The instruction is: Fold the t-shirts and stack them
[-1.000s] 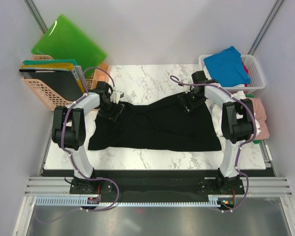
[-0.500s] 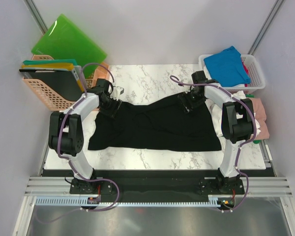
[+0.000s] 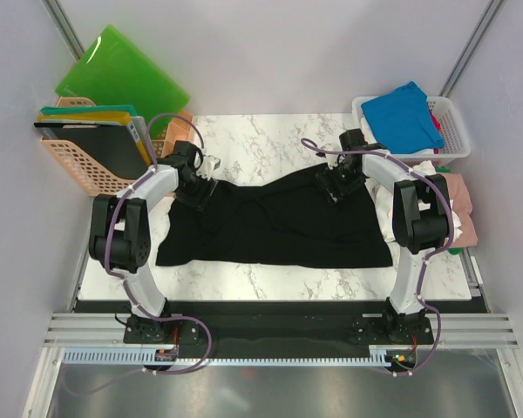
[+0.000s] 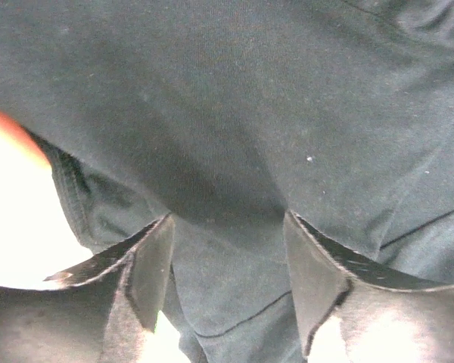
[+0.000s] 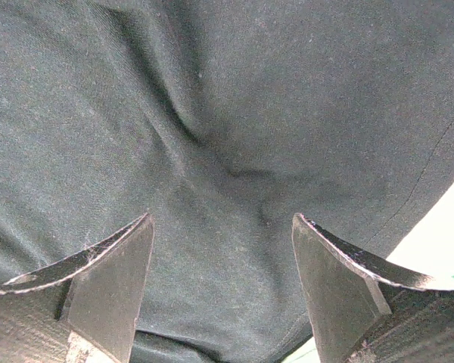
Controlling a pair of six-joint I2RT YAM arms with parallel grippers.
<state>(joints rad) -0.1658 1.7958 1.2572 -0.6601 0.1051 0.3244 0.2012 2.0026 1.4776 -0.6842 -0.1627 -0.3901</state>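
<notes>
A large black t-shirt [image 3: 270, 228] lies spread flat across the marble table [image 3: 270, 139]. My left gripper [image 3: 196, 192] is down on its far left corner. In the left wrist view that gripper [image 4: 228, 231] has its jaws apart, with black cloth [image 4: 212, 113] and a hem lying between the fingers [image 4: 147, 265]. My right gripper [image 3: 340, 185] is over the shirt's far right part. It [image 5: 221, 227] stands open just above the wrinkled black cloth [image 5: 227, 98]. A bright blue t-shirt [image 3: 404, 113] sits in the white basket [image 3: 458, 131].
A pile of pink and white cloth [image 3: 460, 209] lies at the table's right edge beside the right arm. At the far left are an orange basket [image 3: 74, 170] with flat boards and a bright green plastic board [image 3: 122, 74] leaning on the wall.
My left gripper has shifted a little toward the far left over the shirt's corner. The right gripper has barely moved and the shirt lies as before.
</notes>
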